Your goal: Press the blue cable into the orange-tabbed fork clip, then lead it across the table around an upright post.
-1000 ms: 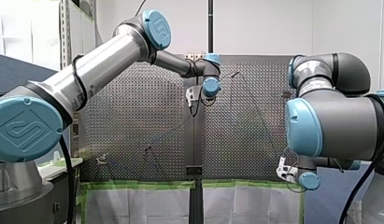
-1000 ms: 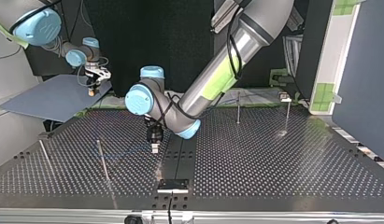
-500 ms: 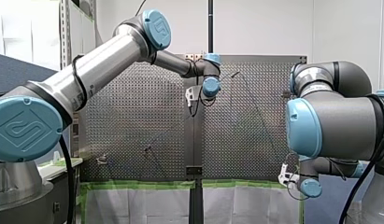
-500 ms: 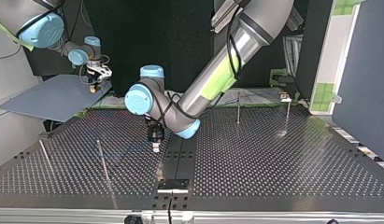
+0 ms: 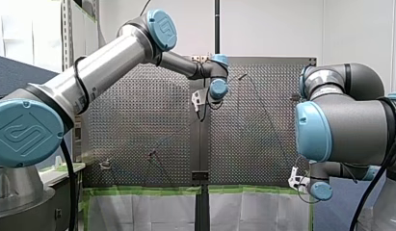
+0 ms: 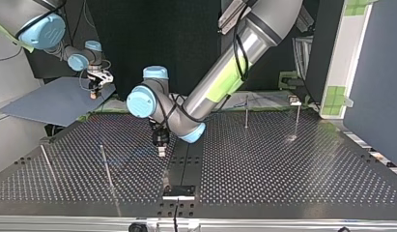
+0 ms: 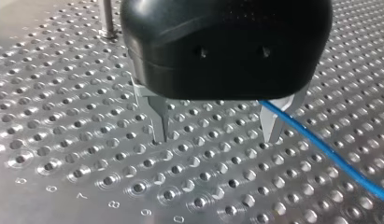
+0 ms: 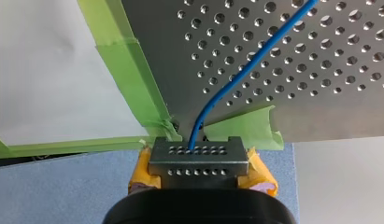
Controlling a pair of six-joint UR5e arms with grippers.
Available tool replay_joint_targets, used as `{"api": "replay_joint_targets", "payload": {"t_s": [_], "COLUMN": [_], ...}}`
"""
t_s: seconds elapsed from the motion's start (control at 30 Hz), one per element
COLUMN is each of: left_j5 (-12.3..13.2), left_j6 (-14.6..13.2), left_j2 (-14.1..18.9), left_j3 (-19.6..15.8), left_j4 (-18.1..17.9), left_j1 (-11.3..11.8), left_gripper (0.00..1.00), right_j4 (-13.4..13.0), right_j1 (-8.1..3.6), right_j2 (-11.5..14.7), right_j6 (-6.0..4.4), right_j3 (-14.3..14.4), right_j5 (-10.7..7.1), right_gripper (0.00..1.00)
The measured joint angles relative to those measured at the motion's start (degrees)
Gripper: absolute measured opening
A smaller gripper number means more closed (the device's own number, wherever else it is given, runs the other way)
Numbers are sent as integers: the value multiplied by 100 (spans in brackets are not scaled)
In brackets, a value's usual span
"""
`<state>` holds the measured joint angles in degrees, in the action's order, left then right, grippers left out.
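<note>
My left black gripper [image 7: 216, 133] is hovering just above the perforated metal table [image 7: 63, 140], its metal fingers [image 7: 159, 122] spread apart, the thin blue cable [image 7: 320, 145] running past one. My right yellow-padded gripper [image 8: 198, 156] is clamping that cable at the table's edge.

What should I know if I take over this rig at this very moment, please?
Left pincer: open, tips down at the perforated table near its middle. The blue cable runs past one finger, not gripped.
Right pincer: shut on the blue cable, held beyond the table's corner with the green tape.
Done: cannot confirm, as no view shows the orange-tabbed clip clearly.
The cable already appears to go round an upright post.
</note>
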<state>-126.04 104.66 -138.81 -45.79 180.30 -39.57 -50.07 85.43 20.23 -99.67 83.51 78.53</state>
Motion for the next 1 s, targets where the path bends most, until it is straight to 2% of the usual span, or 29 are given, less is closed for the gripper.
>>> {"api": "replay_joint_targets", "payload": {"t_s": [0.13,0.27,0.37,0.47,0.8,1.0], "left_j5": [-69,-167,-303,-437,-600,-474], "left_j6": [215,405,581,774,1352,1644], "left_j2": [0,1,1,6,2,2], "left_j3": [55,69,78,102,131,105], "left_j4": [-5,-20,-75,-132,-261,-203], "left_j1": [-45,-86,-99,-97,-199,-286], "left_gripper": [97,97,97,97,97,97], "right_j4": [36,57,82,138,241,263], "right_j1": [8,43,69,85,73,91], "right_j2": [-2,-2,-2,-3,-3,-3], "right_j6": [37,127,201,232,246,258], "right_j3": [-8,-8,-10,-12,-14,-14], "right_j5": [-10,-12,-12,-12,61,66], "right_gripper": [0,0,0,0,0,0]}}
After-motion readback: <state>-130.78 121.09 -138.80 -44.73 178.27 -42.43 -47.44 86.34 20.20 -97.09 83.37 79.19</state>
